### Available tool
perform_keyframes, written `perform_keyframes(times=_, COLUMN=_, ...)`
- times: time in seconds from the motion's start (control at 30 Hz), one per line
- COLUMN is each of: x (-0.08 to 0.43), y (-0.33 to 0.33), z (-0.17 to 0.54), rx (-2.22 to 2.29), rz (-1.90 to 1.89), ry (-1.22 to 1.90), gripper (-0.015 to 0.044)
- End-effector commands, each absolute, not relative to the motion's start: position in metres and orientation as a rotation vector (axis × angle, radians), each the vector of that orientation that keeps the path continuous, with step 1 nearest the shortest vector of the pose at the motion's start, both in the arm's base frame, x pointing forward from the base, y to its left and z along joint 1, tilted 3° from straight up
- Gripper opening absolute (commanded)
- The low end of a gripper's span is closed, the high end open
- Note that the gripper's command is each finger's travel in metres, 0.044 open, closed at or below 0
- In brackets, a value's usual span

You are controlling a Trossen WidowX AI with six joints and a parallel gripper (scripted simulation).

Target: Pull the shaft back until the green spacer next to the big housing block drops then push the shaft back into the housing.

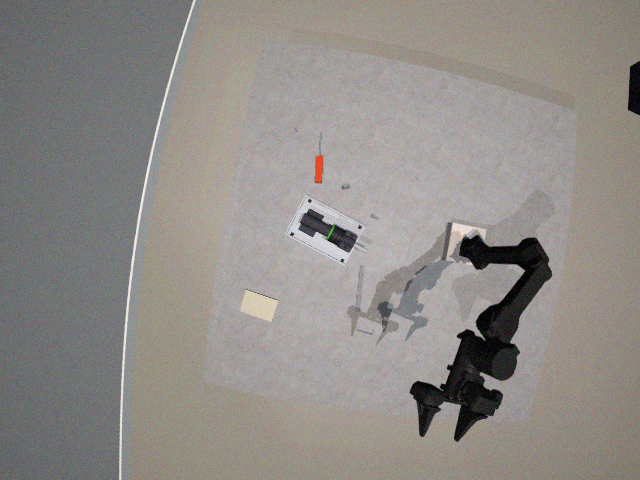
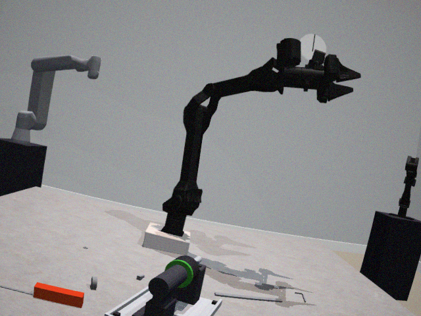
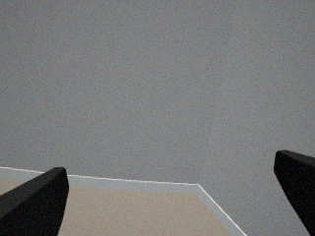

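The dark assembly stands on a white base plate [image 1: 316, 244] [image 2: 204, 309]. The green spacer [image 1: 330, 232] [image 2: 191, 273] is a ring around its dark cylinder, beside the big housing block [image 1: 345, 239] [image 2: 194, 290]. A silvery shaft end [image 1: 360, 248] [image 2: 198, 259] sticks out past the block's far side; the rest of the shaft cannot be told apart. Other spacers cannot be made out clearly. My gripper [image 1: 439, 437] [image 2: 356, 83] [image 3: 174, 170] is open and empty, high above the table and far from the assembly. The wrist view shows only wall and floor between the fingers.
An orange-handled tool [image 1: 318, 169] [image 2: 58, 295], a small grey cylinder [image 1: 345, 186] [image 2: 93, 282] and a small grey piece [image 1: 374, 216] [image 2: 139, 277] lie near the plate. A grey bar [image 1: 360, 286] [image 2: 248, 297], a bent key [image 2: 304, 297] and a yellow pad [image 1: 258, 305] lie elsewhere on the table.
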State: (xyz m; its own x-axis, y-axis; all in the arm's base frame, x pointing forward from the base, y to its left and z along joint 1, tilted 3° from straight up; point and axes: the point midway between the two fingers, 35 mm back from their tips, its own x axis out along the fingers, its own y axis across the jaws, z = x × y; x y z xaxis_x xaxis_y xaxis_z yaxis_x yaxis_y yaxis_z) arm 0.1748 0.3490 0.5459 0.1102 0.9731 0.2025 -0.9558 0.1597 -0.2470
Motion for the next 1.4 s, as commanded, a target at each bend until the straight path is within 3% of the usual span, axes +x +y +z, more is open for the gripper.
perform_keyframes(times=0.0, x=0.221, y=0.355, z=0.501, rx=-0.293, rz=1.305, ry=-0.317, gripper=0.0440)
perform_keyframes(times=0.33, x=0.330, y=0.319, z=0.369, rx=-0.996, rz=1.122, ry=-0.158, gripper=0.0440)
perform_keyframes(times=0.6, x=0.380, y=0.252, z=0.266, rx=-1.516, rz=1.184, ry=0.028, gripper=0.0440)
perform_keyframes(times=0.83, x=0.393, y=0.179, z=0.187, rx=-1.878, rz=1.434, ry=0.178, gripper=0.0440)
perform_keyframes(times=1.1, x=0.374, y=0.092, z=0.118, rx=-2.088, rz=1.963, ry=0.202, gripper=0.0440)
perform_keyframes(times=1.37, x=0.368, y=0.085, z=0.112, rx=-2.091, rz=2.035, ry=0.187, gripper=0.0440)
